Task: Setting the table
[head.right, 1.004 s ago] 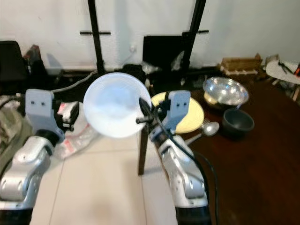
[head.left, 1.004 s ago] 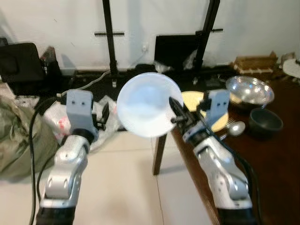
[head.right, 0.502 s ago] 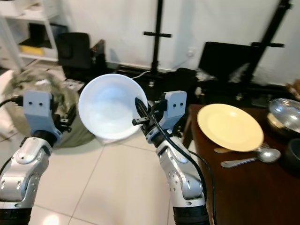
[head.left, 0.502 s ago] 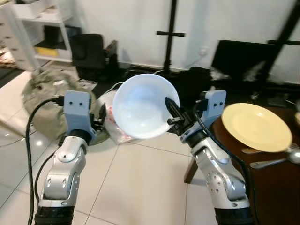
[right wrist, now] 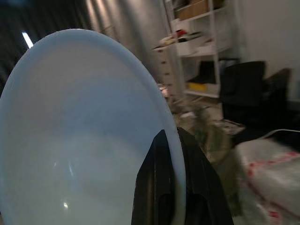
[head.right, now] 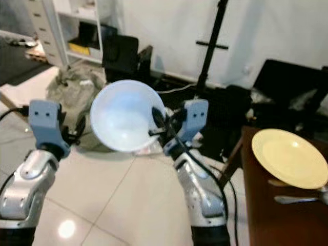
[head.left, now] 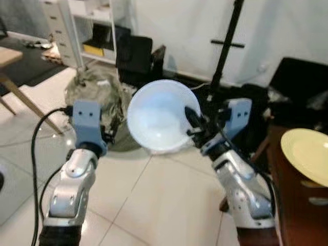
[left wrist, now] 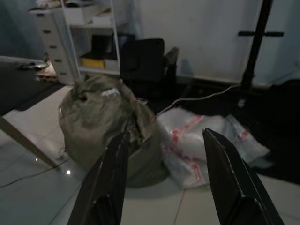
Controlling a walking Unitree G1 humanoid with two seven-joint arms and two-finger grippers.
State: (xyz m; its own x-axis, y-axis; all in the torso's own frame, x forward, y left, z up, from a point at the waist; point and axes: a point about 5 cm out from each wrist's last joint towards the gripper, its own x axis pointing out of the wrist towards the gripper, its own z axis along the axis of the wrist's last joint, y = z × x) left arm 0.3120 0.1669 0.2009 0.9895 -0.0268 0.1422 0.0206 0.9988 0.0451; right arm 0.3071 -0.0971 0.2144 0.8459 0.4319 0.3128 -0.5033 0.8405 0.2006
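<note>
- One white bowl [head.left: 158, 115] up in the air, tilted with its hollow facing the camera, out over the tiled floor [head.left: 148, 200] and well apart from the table
- Right gripper [head.left: 192, 124] has it by the rim, both black fingers pinched onto the edge, one inside and one outside
- Left gripper [left wrist: 164, 183] is raised beside the bowl with its two fingers spread wide and nothing between them
- One yellow plate [head.right: 290, 158] lies on the dark wooden table [head.right: 277, 220] at the right, one spoon [head.right: 302, 198] just beside it
- On the floor beyond: one olive bag [left wrist: 105, 123], one clear plastic bag with red print [left wrist: 206, 140] next to it
- One black stand pole [head.right: 211, 48] rises behind the bowl; white shelving [head.right: 77, 31] at the back left
</note>
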